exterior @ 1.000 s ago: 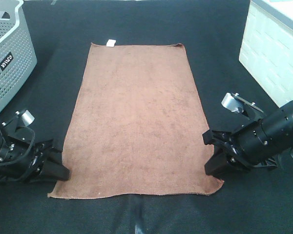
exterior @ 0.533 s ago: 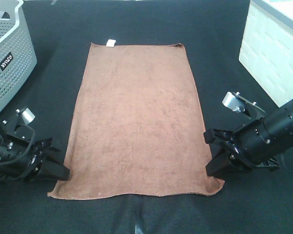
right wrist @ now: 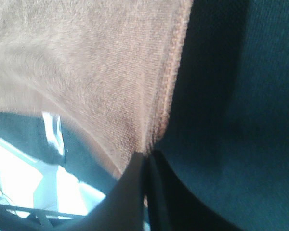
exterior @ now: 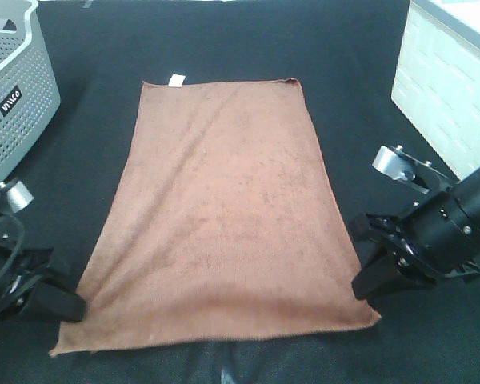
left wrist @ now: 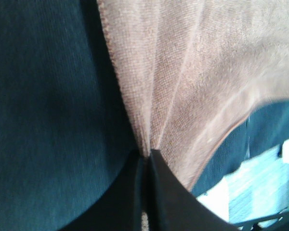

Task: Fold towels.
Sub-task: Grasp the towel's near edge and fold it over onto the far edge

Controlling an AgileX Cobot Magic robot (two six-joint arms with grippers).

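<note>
Firstly, left gripper [left wrist: 145,156]: jaws clenched tight on the near left corner of the towel [exterior: 224,208], pinching just inside the hem. Creases fan out from the pinch across the cloth. Right gripper [right wrist: 147,156]: jaws likewise clamped, on the near right corner, biting at the stitched hem. Neither holds anything else.

Towel: one, reddish-brown, rectangular, spread lengthwise on the mat [exterior: 360,88] between the two arms, long sides running away from the robot. Near end is taut between the grippers and, judging by the shadow under it, raised a little off the mat. Far end lies flat. Tag [exterior: 176,79]: small, white, on the far short edge toward its left corner.

Handling, as a judgement: light, soft and limp, with no stiffness to carry a fold, so it will sag between two holds and drape wherever unsupported. Pile looks grippy rather than slippery against the mat, so dragging may bunch it. Not fragile. Best holds are the hemmed corners, where the stitching gives the jaws a firmer bite. Both near corners are so taken, which suits carrying the near end over to the far edge.

Surroundings: basket [exterior: 16,88], grey, perforated, far left, well apart from the towel. White box [exterior: 448,80], far right, also apart.
</note>
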